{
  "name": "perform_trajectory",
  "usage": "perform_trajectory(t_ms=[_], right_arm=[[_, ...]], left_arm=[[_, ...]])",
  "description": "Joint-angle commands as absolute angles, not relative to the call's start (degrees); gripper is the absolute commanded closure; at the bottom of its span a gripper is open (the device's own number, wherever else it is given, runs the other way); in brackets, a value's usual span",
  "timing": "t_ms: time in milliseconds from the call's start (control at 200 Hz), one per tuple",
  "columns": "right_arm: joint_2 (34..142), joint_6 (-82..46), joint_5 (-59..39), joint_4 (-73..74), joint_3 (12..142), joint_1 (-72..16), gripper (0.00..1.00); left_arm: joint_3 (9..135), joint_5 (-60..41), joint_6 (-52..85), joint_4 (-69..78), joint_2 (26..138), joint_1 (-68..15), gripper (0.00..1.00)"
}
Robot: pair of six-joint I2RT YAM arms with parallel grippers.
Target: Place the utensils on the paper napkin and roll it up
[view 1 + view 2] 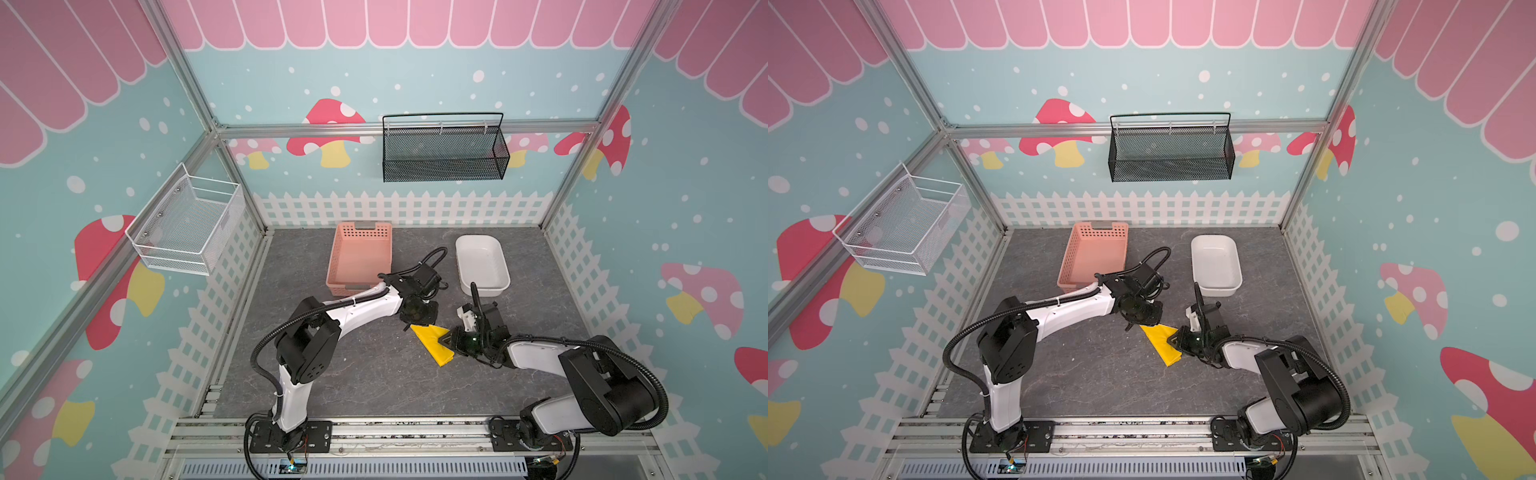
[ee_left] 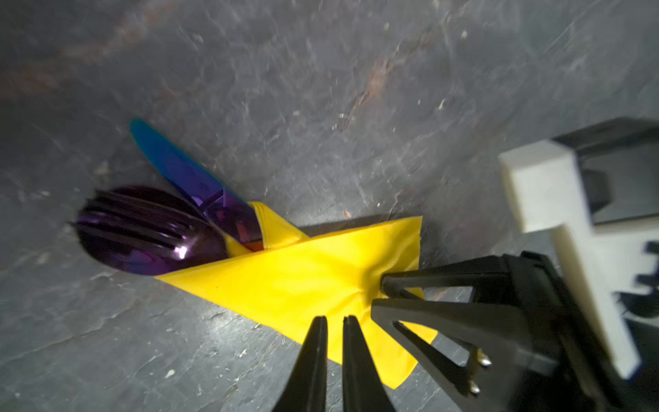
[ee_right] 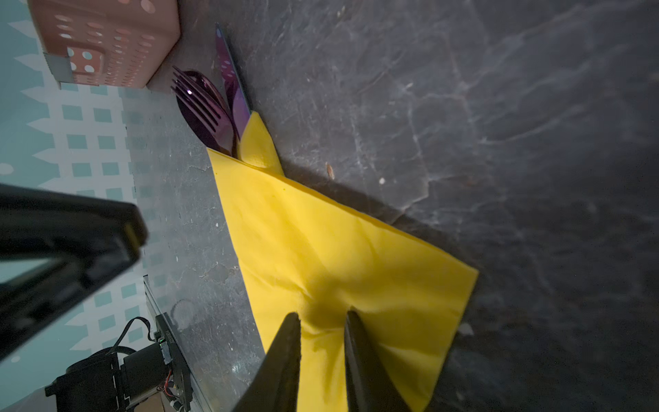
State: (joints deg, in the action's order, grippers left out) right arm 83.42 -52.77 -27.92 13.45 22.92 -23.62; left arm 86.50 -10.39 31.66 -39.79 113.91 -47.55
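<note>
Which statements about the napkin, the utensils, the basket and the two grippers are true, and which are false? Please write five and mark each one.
1. The paper napkin lies fully open and flat. False: it is folded over the utensils' handles.
2. The heads of the fork, the spoon and the knife stick out at one end of the napkin. True.
3. The right gripper pinches a fold of the napkin. True.
4. The utensils lie in the pink basket. False: they lie on the table in the napkin, and nothing shows in the basket.
5. The left gripper is wide open. False: its fingers stand close together above the napkin's edge.
</note>
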Motion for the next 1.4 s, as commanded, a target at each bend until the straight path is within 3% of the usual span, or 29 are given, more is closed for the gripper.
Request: perform_trajectory(t_ms=[0,815,1056,1226,1396], right_arm=[[86.76,-52.82,-21.19,-2.55,17.88,-24.08,0.74],[80.91,-59.58,-24.35,-1.61,16.29,-30.92,0.75],[75.46,-54.73,-16.09,-17.12,23.62,-30.99,0.71],[70.95,-54.37,-18.35,-18.77,27.16,-30.99,0.71],[72.90,-51.68,-24.07,-17.22,29.28,-30.96,0.71]], left_arm=[[86.08,-11.80,32.65,-37.96,116.02,-48.75,0.87],[82.97,-9.70,31.56,-38.09,119.47,-48.78,0.88],[84.06,-10.20,30.94,-39.65,120.98,-48.78,0.89],[84.27,-10.11,31.00,-39.75,121.28,-48.78,0.89],[84.40,-10.18,31.11,-39.79,121.20,-48.80,0.89]])
